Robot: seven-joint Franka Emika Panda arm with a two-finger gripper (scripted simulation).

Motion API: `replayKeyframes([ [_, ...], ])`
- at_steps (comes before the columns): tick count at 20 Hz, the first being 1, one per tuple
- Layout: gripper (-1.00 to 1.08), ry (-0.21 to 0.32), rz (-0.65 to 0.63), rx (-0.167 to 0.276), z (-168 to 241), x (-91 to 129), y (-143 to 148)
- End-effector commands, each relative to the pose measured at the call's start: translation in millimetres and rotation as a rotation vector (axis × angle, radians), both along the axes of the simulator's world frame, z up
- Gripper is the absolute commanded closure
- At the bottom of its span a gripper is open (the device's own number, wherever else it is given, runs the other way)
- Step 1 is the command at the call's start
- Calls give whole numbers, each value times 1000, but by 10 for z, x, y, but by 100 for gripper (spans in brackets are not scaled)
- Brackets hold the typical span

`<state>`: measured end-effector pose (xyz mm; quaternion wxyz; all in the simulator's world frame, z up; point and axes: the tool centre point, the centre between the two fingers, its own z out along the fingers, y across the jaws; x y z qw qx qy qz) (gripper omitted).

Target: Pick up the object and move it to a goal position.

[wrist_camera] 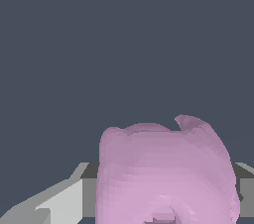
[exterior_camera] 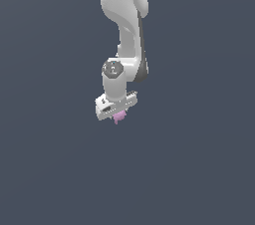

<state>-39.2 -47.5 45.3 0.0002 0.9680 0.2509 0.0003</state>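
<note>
Object (exterior_camera: 119,117) mostly hidden under claw (exterior_camera: 117,111); fingertips unseen.

White arm vertical, gripper (exterior_camera: 118,115) downward, clamped.

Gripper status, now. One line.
Gripper: shut on the pink object, which sits between its fingers.
</note>
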Motion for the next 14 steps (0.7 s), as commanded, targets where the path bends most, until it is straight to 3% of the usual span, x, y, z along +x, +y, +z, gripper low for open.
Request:
replayKeyframes([
  [1, 108, -1, -1, 0, 52, 45, -62],
  [14, 108, -1, 0, 1, 603, 543, -710],
])
